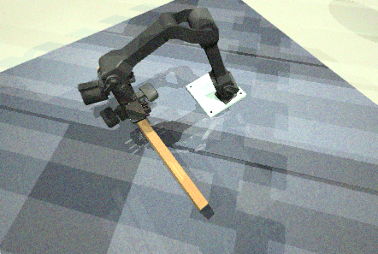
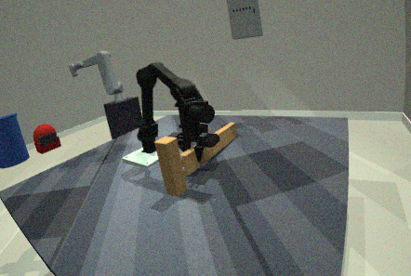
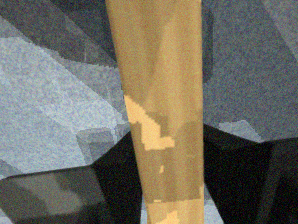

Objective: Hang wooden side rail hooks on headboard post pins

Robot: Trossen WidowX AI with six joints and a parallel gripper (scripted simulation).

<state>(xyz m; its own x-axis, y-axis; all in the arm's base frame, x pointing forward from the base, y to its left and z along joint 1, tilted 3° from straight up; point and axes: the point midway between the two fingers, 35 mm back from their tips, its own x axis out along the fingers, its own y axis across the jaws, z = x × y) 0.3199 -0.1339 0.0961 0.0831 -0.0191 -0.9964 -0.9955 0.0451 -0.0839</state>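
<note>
Gripping the wooden rail (image 1: 175, 164) (image 2: 223, 140) (image 3: 162, 100), the claw (image 1: 143, 117) (image 2: 192, 153) (image 3: 162, 126) is clamped on it near the upright post (image 2: 171, 167).

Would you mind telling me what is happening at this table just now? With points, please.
The black arm's gripper (image 1: 136, 117) (image 2: 192, 150) (image 3: 162, 126) is closed on the wooden side rail (image 1: 175, 167) (image 2: 226, 136) (image 3: 160, 65), near its end by the upright headboard post (image 2: 172, 167). The rail has not been let go. Whether its hooks sit on the pins cannot be made out.

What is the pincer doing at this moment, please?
Black two-fingered pincer: closed on the long, light-brown wooden side rail, with one finger on either side.
</note>
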